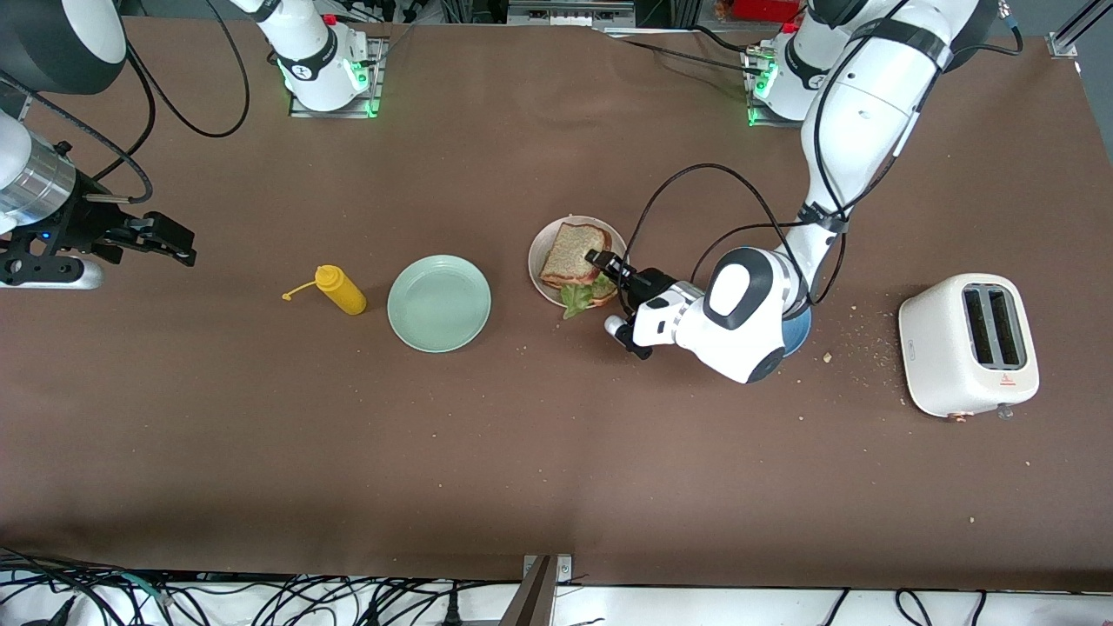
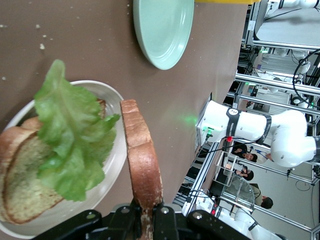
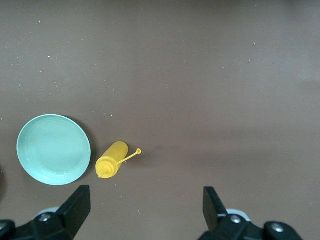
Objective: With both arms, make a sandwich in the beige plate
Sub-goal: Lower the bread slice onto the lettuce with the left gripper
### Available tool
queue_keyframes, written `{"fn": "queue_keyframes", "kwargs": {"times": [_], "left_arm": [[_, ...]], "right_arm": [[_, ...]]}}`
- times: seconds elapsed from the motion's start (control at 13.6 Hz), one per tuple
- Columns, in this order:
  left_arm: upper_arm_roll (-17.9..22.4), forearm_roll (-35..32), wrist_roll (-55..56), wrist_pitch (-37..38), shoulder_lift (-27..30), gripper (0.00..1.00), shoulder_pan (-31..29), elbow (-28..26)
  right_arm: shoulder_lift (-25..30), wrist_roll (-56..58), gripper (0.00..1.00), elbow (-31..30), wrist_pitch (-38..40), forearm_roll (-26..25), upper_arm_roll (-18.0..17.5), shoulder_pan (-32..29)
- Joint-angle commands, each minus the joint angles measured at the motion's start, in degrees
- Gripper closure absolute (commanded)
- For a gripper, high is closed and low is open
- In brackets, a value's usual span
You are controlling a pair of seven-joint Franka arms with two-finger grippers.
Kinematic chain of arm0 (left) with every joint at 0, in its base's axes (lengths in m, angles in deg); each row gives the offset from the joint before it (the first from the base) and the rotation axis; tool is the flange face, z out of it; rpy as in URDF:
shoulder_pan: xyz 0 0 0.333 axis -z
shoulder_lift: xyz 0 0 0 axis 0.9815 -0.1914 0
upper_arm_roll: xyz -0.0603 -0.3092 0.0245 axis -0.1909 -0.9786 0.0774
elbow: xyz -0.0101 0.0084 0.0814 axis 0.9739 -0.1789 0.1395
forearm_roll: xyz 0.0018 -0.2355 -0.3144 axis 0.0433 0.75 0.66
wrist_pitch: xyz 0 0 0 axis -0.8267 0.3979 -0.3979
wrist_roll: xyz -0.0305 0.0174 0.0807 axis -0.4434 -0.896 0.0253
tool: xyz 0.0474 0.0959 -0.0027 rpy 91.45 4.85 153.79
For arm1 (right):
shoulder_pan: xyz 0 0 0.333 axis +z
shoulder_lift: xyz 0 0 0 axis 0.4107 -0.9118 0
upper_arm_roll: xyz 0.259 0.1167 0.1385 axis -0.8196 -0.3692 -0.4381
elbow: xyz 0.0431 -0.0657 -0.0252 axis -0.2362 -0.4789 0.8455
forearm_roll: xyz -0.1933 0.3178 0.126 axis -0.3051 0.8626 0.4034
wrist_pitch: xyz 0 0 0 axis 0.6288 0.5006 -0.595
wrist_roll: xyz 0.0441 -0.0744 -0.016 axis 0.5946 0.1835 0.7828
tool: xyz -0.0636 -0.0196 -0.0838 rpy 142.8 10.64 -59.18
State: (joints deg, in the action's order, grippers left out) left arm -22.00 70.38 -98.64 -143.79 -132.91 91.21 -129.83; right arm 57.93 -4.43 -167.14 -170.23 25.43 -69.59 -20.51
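Left claw (image 2: 145, 220) is clamped on the top slice of toast (image 2: 142, 160), holding it roughly flat over the beige plate (image 1: 543, 248), which lies mid-bench between the mint-green plate (image 1: 439, 303) and the left arm's end. On that plate a lettuce leaf (image 2: 75, 145) already covers the bottom slice (image 2: 20, 175). Capping the sandwich seems the step in hand; next, the slice needs lowering flat onto the lettuce before letting go. Right claw (image 1: 161, 239) waits, fingers apart, over the right arm's end.

I count 2 plates: beige plate (image 1: 541, 248), mint-green plate (image 1: 439, 303). 2 toast slices (image 2: 142, 155), 1 lettuce leaf (image 2: 72, 135), 1 yellow bottle (image 1: 340, 289), 1 toaster (image 1: 969, 344).
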Motion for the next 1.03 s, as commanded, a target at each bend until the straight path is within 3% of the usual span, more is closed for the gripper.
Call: {"fn": "queue_keyframes", "kwargs": {"times": [0.0,0.07,0.29,0.66,0.95], "left_arm": [[0.51,-0.13,-5.1,-1.53,0.68,0.05,-0.38,-2.59],[0.51,-1.62,-5.19,-1.62,0.86,0.0,-0.29,-2.15],[0.51,-8.99,-5.02,-1.53,2.52,0.0,-0.73,-1.88],[0.59,-19.38,-3.61,-0.13,8.67,0.0,-0.99,-1.88],[0.77,-29.82,4.55,3.56,16.4,0.0,-2.66,-1.1]], "right_arm": [[1.52,-0.46,0.0,-0.34,1.87,0.91,-0.11,-0.4],[1.51,-0.54,0.0,-0.43,1.88,0.91,-0.11,-0.4],[1.52,-0.72,0.0,-0.43,1.88,0.91,-0.2,-0.4],[1.51,-0.81,0.0,-0.43,1.7,1.0,-0.46,-0.31],[1.51,-1.25,0.0,-0.43,1.44,1.0,-0.55,-0.31]]}}
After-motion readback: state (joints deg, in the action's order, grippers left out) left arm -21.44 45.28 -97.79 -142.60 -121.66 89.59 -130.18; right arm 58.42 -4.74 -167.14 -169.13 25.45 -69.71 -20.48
